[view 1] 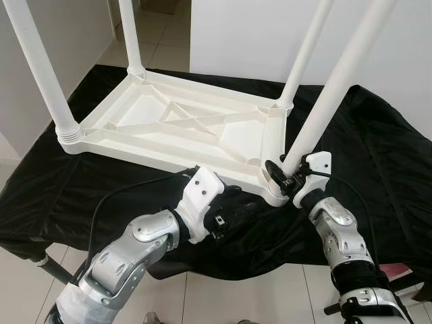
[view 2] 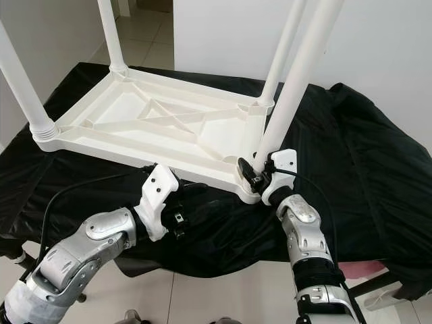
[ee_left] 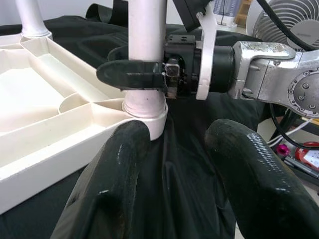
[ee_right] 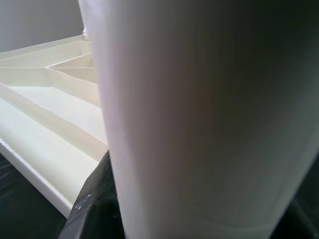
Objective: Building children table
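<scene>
A white plastic tabletop (view 1: 175, 125) lies upside down on a black cloth (view 1: 378, 155), with white legs standing up from its corners. My right gripper (view 1: 282, 174) is shut on the near-right leg (view 1: 337, 81) just above its corner socket (ee_left: 145, 112); the leg leans a little. In the right wrist view that near-right leg (ee_right: 199, 119) is very close up. My left gripper (view 1: 244, 210) hovers over the cloth by the tabletop's front edge, open, its fingers (ee_left: 119, 174) pointing at the socket with nothing between them.
The cloth covers a low stand on a pale tiled floor (view 1: 223, 300). White walls (view 1: 256, 34) rise behind. A fan (ee_left: 291, 20) and red items (ee_left: 306, 157) sit off to the side in the left wrist view.
</scene>
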`<state>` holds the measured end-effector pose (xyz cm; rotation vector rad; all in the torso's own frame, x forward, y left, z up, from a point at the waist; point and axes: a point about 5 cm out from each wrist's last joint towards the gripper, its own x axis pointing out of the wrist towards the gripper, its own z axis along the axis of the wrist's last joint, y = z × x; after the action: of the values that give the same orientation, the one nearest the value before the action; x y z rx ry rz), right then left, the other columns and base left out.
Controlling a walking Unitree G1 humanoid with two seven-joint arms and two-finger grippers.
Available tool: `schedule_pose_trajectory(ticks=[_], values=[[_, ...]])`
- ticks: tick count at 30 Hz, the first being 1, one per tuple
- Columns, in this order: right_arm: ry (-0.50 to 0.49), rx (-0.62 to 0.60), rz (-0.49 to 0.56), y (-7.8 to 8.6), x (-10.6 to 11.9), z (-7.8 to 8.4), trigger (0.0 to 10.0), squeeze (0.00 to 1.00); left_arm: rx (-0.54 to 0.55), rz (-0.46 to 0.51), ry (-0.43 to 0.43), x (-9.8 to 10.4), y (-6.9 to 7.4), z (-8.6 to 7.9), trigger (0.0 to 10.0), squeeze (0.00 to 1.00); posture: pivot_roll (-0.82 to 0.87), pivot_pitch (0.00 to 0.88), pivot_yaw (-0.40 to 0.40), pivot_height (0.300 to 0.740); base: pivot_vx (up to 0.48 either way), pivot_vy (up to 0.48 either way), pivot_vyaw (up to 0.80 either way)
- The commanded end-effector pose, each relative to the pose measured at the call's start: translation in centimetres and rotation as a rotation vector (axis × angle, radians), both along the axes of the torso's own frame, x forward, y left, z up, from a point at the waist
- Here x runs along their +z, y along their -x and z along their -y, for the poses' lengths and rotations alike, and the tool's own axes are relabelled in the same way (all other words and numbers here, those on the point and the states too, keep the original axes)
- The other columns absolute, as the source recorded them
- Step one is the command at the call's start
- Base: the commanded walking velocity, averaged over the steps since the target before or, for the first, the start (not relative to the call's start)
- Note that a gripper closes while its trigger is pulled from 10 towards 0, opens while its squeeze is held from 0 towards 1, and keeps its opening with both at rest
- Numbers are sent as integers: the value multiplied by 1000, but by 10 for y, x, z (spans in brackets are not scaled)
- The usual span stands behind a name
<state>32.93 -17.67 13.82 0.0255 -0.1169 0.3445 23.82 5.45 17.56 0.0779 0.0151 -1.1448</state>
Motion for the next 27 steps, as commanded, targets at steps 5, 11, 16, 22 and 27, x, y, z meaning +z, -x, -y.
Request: schedule_pose_trajectory(ticks=[5,11,16,22,27], values=[[-83,-117,-38,3,3,-11,10000,0,-63,-20,3,-2,7,4,10000,0,15,70,-63,740,0,0,0],[-97,-204,-55,5,2,-18,10000,0,-62,-18,-3,-2,7,4,10000,0,14,72,-63,740,0,0,0],[-145,-364,-68,14,1,-37,10000,0,-61,-23,0,-3,8,4,10000,0,19,74,-75,740,0,0,0],[-214,-431,-65,15,12,-54,10000,0,-38,-25,13,-2,7,3,10000,0,24,69,-77,740,0,0,0],[-190,-392,-52,21,14,-56,10000,0,-38,-26,15,-2,7,2,10000,0,21,66,-82,740,0,0,0]])
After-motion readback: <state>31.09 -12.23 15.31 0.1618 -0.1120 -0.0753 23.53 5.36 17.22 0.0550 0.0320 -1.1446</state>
